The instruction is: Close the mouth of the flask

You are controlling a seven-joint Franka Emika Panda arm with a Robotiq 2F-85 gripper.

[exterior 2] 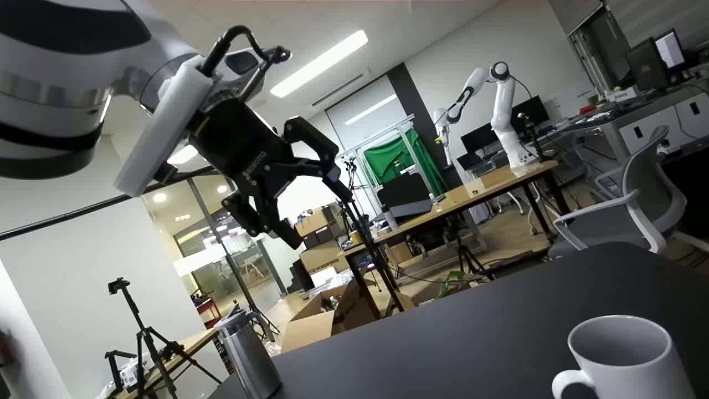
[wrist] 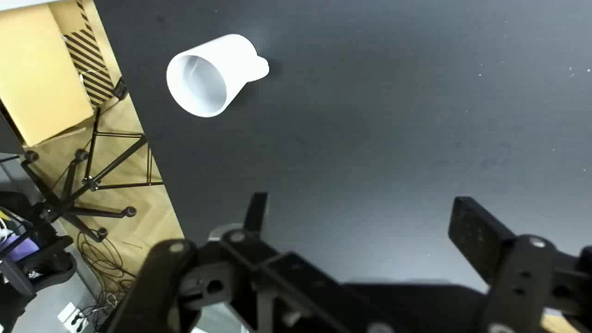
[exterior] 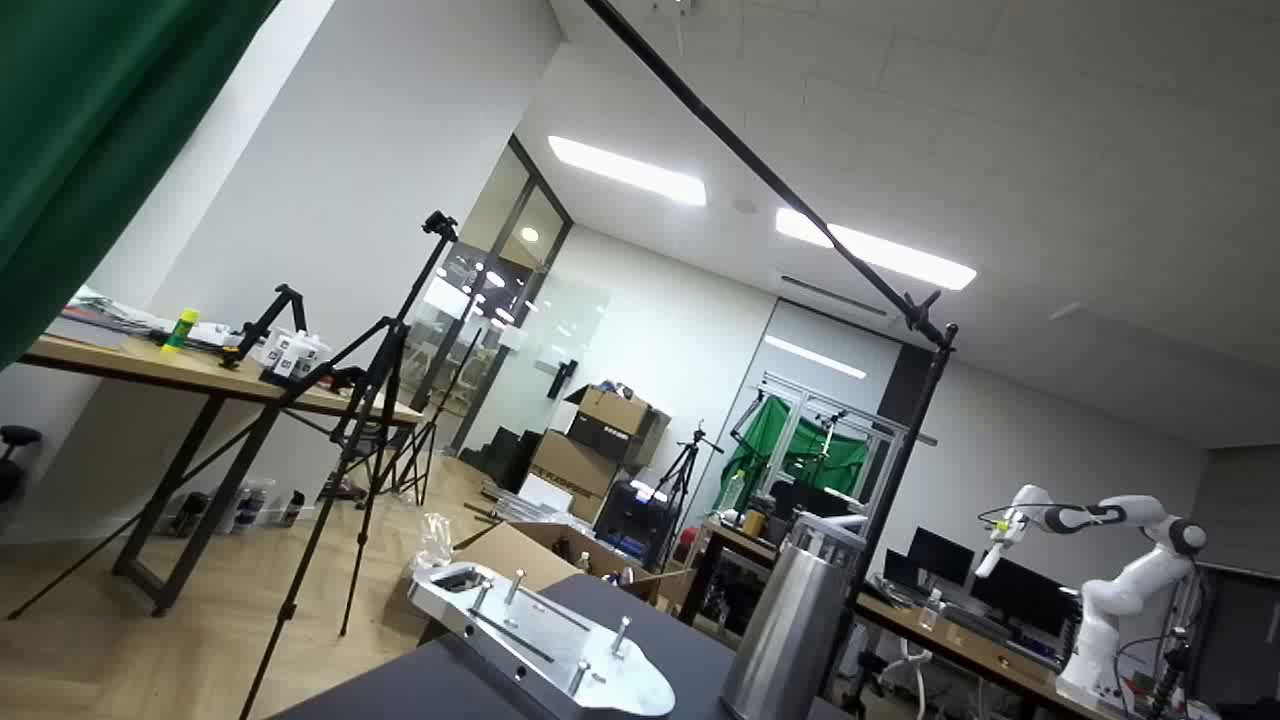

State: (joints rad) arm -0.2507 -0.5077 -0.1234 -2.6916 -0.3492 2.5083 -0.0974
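Note:
The flask (exterior: 790,630) is a tall silver-grey metal cylinder standing upright on the dark table. It also shows in an exterior view (exterior 2: 250,360). Its mouth (exterior: 826,538), at the top, has a darker band and a rim; the mouth also shows in an exterior view (exterior 2: 235,320). Whether it is open or covered I cannot tell. My gripper (exterior 2: 320,215) is open and empty, in the air above the table, apart from the flask. In the wrist view the gripper's fingers (wrist: 363,222) stand wide apart. A grey rounded shape behind the left finger is mostly hidden.
A white mug (exterior 2: 631,363) stands on the dark table (exterior 2: 476,332); the mug also shows in the wrist view (wrist: 231,60). A flat white device (exterior: 545,640) with upright metal pegs lies beside the flask. The table edge shows at left in the wrist view.

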